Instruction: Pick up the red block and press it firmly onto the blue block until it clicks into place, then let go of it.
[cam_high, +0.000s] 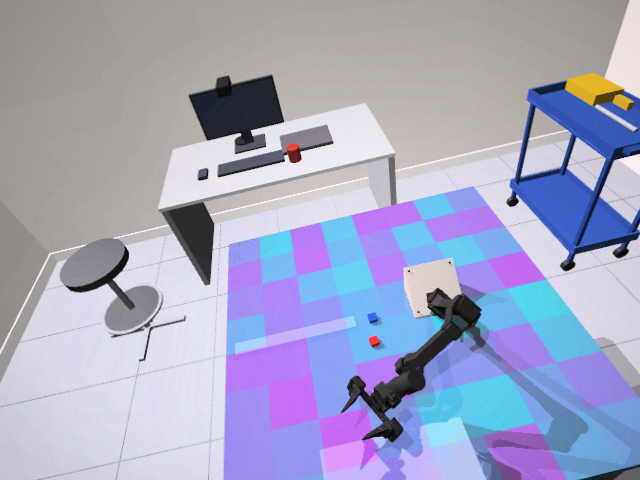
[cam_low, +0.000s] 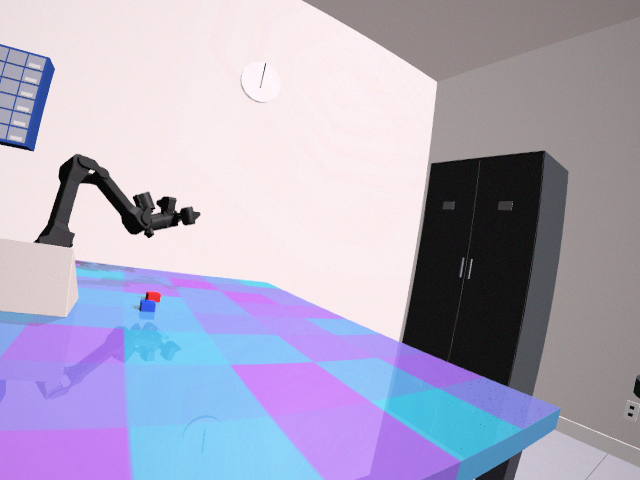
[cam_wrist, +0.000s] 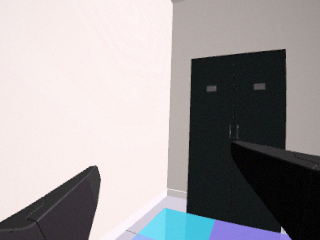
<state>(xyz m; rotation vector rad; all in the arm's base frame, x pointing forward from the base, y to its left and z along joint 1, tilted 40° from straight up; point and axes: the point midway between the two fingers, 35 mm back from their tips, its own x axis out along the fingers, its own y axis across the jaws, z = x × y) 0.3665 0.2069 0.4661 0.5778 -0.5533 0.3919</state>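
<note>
Top view: gripper wide and raised, red block waiting on the table

From left to right in the top view, the gripper (cam_high: 353, 425) (cam_low: 198, 214) (cam_wrist: 166, 160) comes first, its fingers spread wide with nothing between them. Next are the blue block (cam_high: 372, 317) (cam_low: 147, 305) and the red block (cam_high: 374, 341) (cam_low: 153, 296), near each other but apart on the patchwork table (cam_high: 292, 403) (cam_low: 289, 387). Farther right, the arm (cam_high: 431, 347) (cam_low: 114, 195) rises from a pale pedestal (cam_high: 429, 279) (cam_low: 31, 276).

The step in hand looks to be the approach to the red block; neither the pick nor the pressing is done. The next move would call for swinging the gripper back toward the blocks, pointing it down, and lowering it with a finger on each side of the red one, without nudging its blue neighbour.

The top view shows the gap between the blocks, which the exterior view nearly hides by setting blue in front of red. The exterior view, in turn, shows how high the gripper hangs, pointing outward rather than down. The wrist view shows neither block, only the two fingers, a table corner and the black cabinet (cam_low: 480, 248) (cam_wrist: 212, 150) beyond.
</note>
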